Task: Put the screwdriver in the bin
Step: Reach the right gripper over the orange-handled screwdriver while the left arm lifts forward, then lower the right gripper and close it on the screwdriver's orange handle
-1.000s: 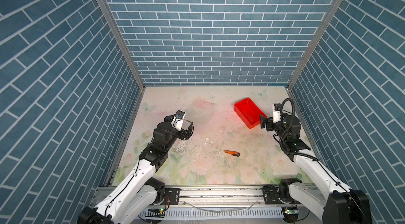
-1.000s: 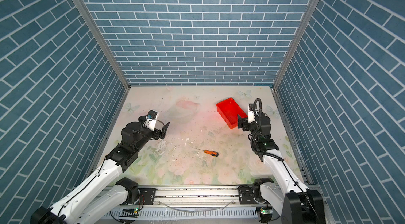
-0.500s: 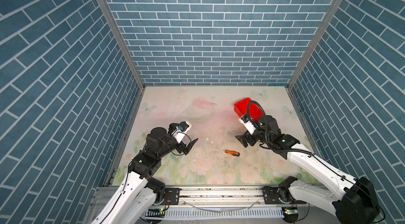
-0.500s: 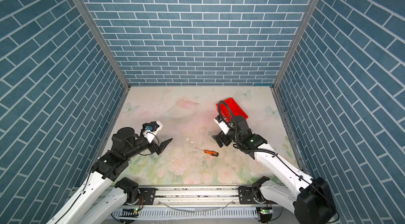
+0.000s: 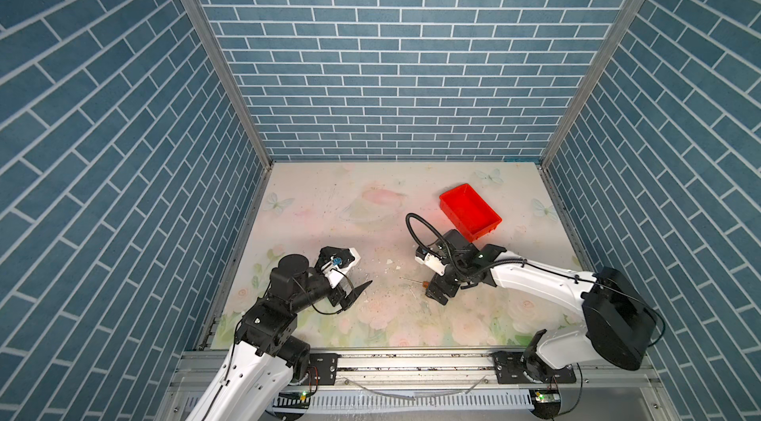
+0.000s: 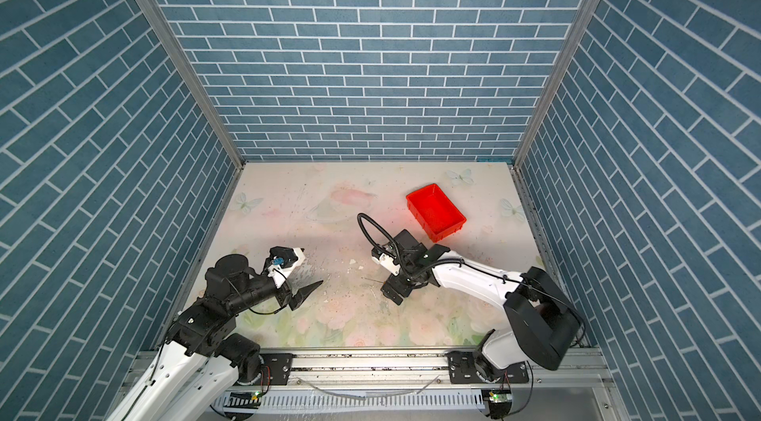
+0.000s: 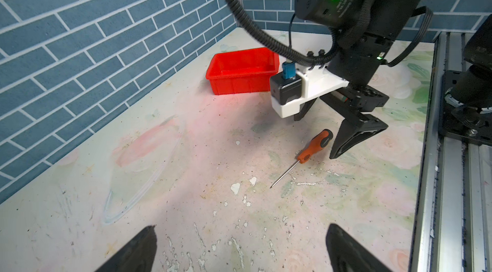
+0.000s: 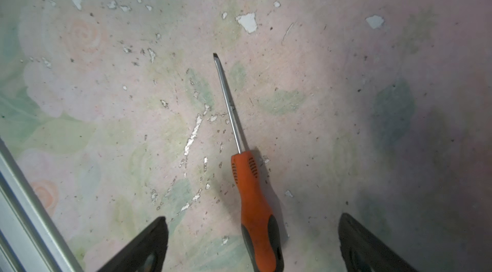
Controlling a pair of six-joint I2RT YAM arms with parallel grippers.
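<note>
The screwdriver (image 8: 253, 198) lies flat on the floral table (image 5: 370, 209), orange handle with a black end and a thin silver shaft; in both top views only its shaft (image 5: 412, 279) shows past my right arm. My right gripper (image 8: 253, 217) is open and straddles the handle's black end, one finger on each side and neither touching it; the left wrist view shows the right gripper (image 7: 315, 137) low over the handle. The red bin (image 5: 469, 207) sits empty behind the right arm, towards the back right. My left gripper (image 5: 360, 268) hovers open and empty at the left.
Blue brick walls close in the left, back and right sides. A metal rail (image 5: 412, 361) runs along the front edge and carries both arm bases. The right arm's black cable loop (image 5: 412, 225) arches between the bin and the gripper. White chips (image 7: 235, 188) dot the table.
My right arm has swung from beside the bin to the table's middle and come down over the screwdriver, jaws still open. My left gripper has shifted nearer the front.
</note>
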